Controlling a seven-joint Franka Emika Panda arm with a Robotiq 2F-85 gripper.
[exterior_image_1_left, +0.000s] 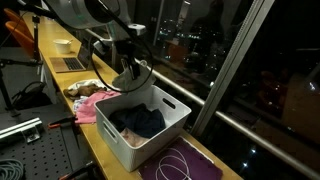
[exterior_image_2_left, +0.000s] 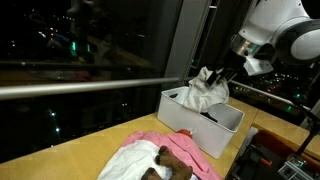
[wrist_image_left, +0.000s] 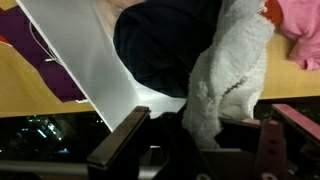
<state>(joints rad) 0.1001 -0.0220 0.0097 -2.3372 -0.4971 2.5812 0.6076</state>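
Table (exterior_image_2_left: 60, 150): one wooden bench top along the dark window; everything listed sits on it or hangs over it.

Bin (exterior_image_2_left: 200, 128): one, white, open-topped, upright. One dark garment (exterior_image_1_left: 138, 122) lies crumpled inside and covers much of the floor.

Loose pile beside the bin: one pink cloth (exterior_image_2_left: 165, 148) and one white cloth (exterior_image_2_left: 135, 160), touching each other. A brown teddy bear sits at the pile's edge. On the bin's far side lies one purple cloth (exterior_image_1_left: 185, 165) with a thin white cord looped across it.

Held item: one pale fleecy cloth (exterior_image_2_left: 208, 88). It hangs in the air over the bin's open top, near one rim; whether its lower end touches the rim I cannot tell. In the wrist view it drapes down in front of the dark garment.

Gripper (exterior_image_2_left: 225, 75): one, jaws clamped tight on the upper end of the pale fleecy cloth.

Step in hand, as I judge it: you have the cloth lifted and poised above the bin, not yet let go.

Next move calls for: centre it over the opening so no tail hangs over the rim, then lower before you release.
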